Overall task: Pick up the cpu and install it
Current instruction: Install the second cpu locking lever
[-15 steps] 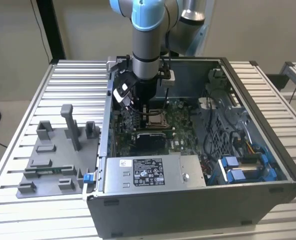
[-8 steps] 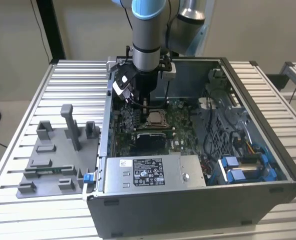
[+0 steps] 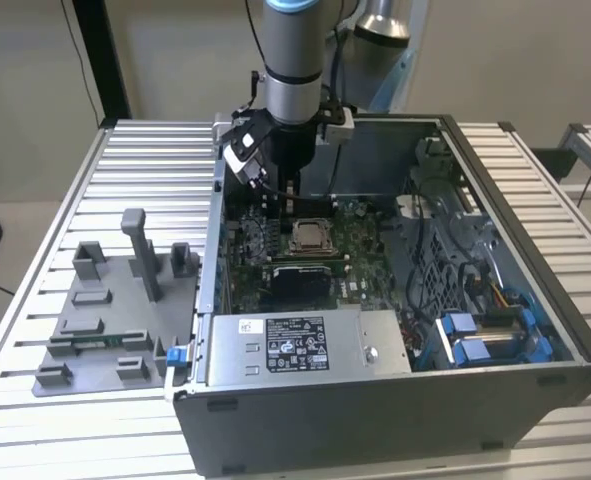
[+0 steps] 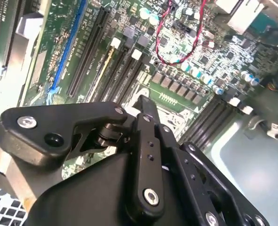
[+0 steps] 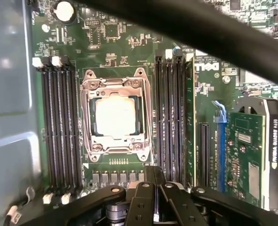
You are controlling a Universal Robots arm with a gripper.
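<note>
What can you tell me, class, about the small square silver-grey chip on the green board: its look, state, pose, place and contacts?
The small square silver-grey metal-topped chip is the cpu. It lies flat and level inside the metal-framed square socket on the green motherboard, the frame bordering all four sides. Its pale top looks smooth and bare. Black memory slots flank the socket on two sides. The black gripper hangs above the board beside the socket, apart from the chip.

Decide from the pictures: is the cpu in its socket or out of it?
In. The cpu lies flat inside the metal-framed socket on the motherboard; the gripper is beside the socket, apart from it.
</note>
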